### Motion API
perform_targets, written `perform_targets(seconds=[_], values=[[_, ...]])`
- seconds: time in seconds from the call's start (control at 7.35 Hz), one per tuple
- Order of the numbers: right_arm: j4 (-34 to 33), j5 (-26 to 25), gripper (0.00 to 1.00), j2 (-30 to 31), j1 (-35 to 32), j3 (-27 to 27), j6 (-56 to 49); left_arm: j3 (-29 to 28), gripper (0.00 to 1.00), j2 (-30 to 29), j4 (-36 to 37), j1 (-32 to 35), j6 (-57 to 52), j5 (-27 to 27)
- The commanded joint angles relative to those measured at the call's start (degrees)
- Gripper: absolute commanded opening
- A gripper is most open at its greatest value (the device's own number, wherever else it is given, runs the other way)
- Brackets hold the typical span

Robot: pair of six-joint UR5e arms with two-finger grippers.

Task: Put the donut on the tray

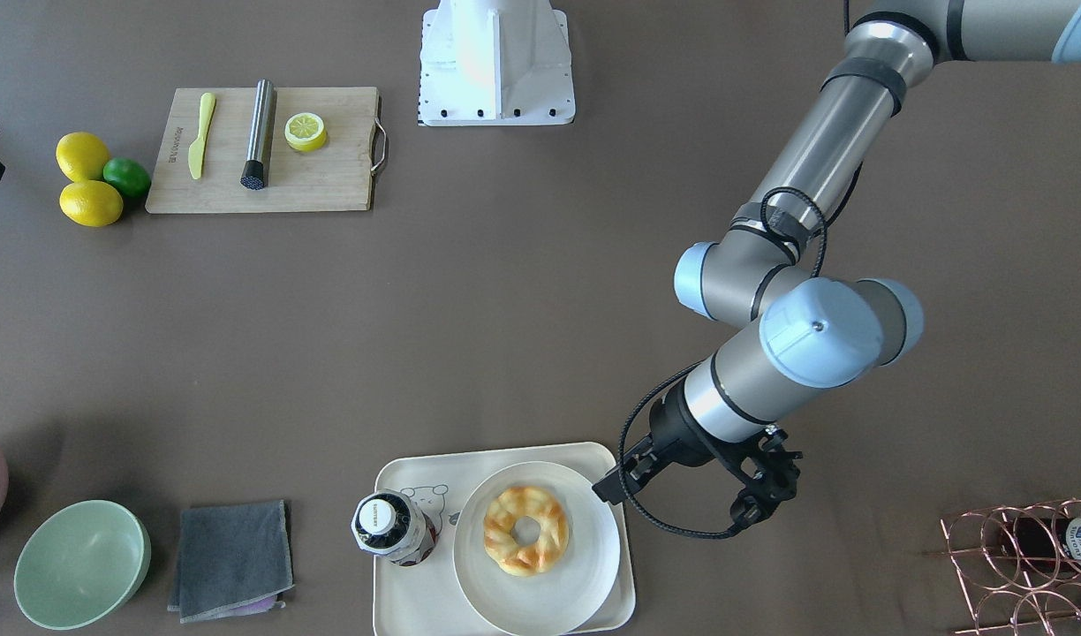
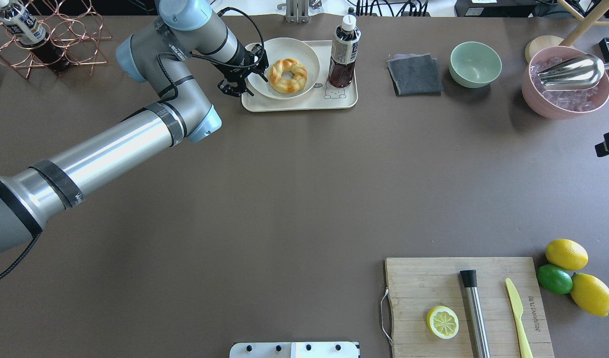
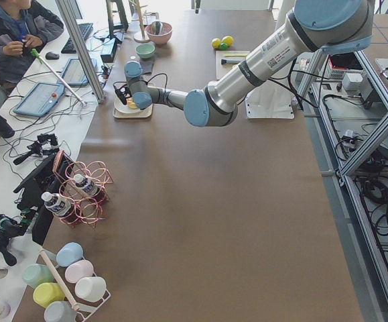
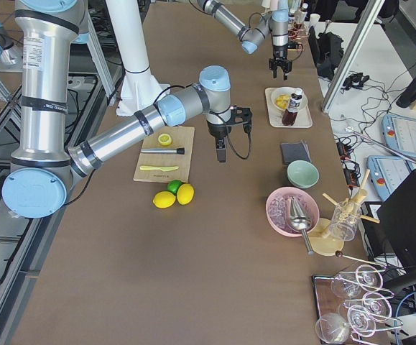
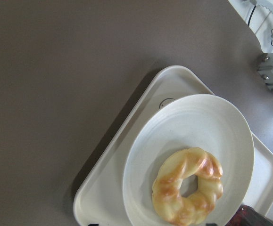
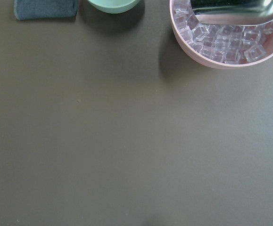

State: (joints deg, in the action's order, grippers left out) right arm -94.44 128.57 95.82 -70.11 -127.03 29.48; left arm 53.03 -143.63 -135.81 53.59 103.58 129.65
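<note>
The donut (image 1: 525, 530), a golden-brown braided ring, lies on a round off-white plate (image 1: 585, 565) that sits on the cream-white tray (image 1: 399, 601). It also shows in the overhead view (image 2: 287, 75) and the left wrist view (image 5: 188, 186). My left gripper (image 1: 764, 488) hangs just outside the tray's short edge, beside the plate, with its fingers apart and empty; it shows in the overhead view too (image 2: 235, 88). My right gripper (image 4: 220, 154) points down over bare table near the cutting board. I cannot tell whether it is open or shut.
A dark drink bottle (image 1: 390, 528) stands on the tray beside the plate. A copper wire rack (image 1: 1026, 565) stands close to the left arm. A grey cloth (image 1: 231, 558), a green bowl (image 1: 81, 564) and a pink ice bowl (image 2: 565, 82) lie along the same table edge. A cutting board (image 2: 466, 306) with a lemon half is near the robot.
</note>
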Motion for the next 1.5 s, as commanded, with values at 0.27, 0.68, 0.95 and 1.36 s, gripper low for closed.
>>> perform_targets(seconds=[0.27, 0.68, 0.95, 1.36], values=[[-0.2, -0.5, 1.0, -0.3, -4.6, 5.0, -8.6, 42.2, 0.9, 24.6, 31.4, 15.7, -39.6, 13.4], [-0.7, 0.2, 1.0, 0.1, -13.3, 10.1, -21.5, 52.2, 0.94, 35.9, 47.9, 28.9, -80.7, 12.6], [-0.7, 0.1, 1.0, 1.7, -16.1, 10.6, -24.7, 52.6, 0.96, 42.3, 53.9, 38.0, -108.3, 8.2], [-0.8, 0.2, 1.0, 3.5, -21.3, 12.2, -31.8, 53.2, 0.97, 54.2, 53.2, 44.9, -124.6, 6.8]])
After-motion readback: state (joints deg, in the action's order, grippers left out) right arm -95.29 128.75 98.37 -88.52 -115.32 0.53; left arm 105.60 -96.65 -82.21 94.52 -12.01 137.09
